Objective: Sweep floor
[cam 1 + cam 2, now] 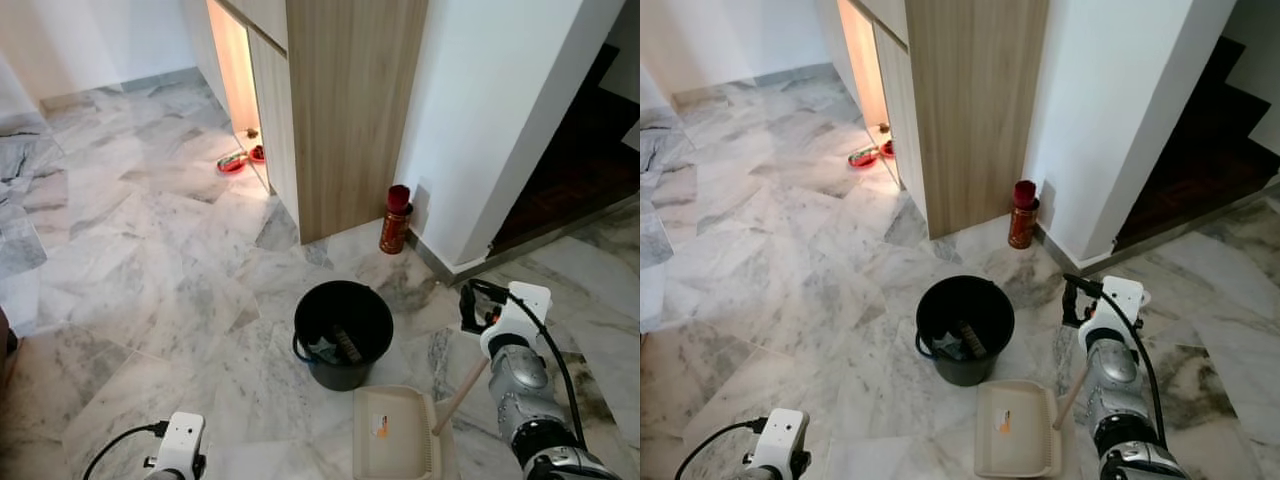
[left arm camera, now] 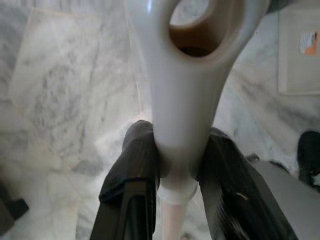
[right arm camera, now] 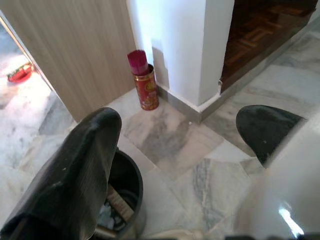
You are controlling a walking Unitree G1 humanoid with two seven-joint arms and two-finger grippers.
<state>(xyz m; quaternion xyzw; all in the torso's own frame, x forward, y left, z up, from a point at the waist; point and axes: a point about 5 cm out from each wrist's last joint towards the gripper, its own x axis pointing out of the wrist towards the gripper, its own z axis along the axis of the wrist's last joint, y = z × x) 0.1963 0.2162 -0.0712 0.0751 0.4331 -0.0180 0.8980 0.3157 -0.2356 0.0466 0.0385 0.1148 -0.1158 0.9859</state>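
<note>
The left gripper [image 2: 172,165] was clamped on a white broom handle [image 2: 187,75]. The right gripper [image 3: 180,150] stood with its fingers [image 3: 75,175] spread, gripping nothing. A beige dustpan [image 1: 395,432] lay just beside the right arm on the marble floor [image 1: 150,260]. Just left of the right gripper stood a black bucket [image 1: 342,333] holding debris. Farther beyond it, a red canister [image 1: 396,220] stood by the wooden cabinet [image 1: 340,110].
</note>
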